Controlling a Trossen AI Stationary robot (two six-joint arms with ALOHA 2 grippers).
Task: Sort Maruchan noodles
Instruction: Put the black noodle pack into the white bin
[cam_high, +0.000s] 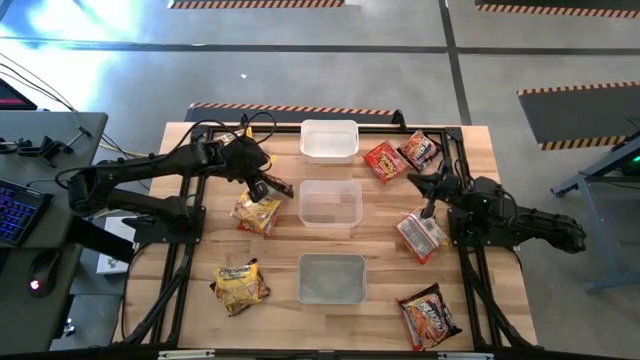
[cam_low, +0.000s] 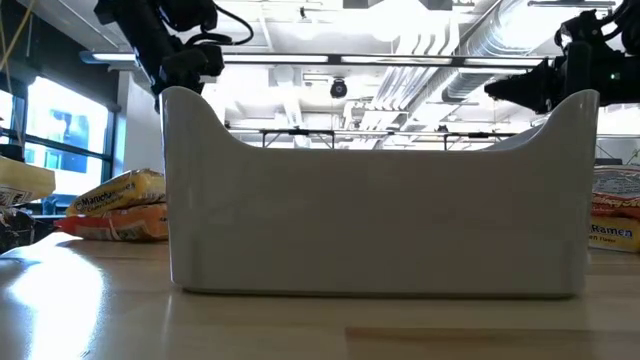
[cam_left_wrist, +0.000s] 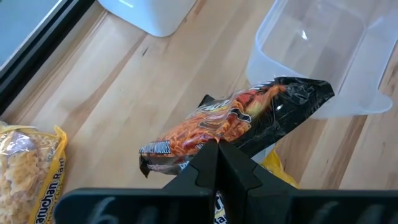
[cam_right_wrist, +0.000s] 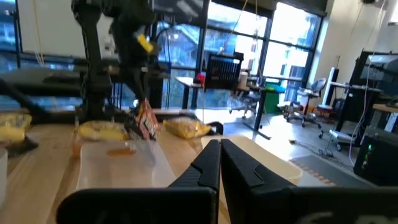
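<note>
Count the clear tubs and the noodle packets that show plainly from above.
clear tubs: 3
noodle packets: 7, one held in the left hand
Total: 10

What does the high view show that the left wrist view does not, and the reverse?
Only the high view: the right pincer shut and empty above a packet, red packets, and the third tub. Only the left wrist view: the print on the dark packet. Both: the left pincer shut on that packet beside the middle tub.
</note>
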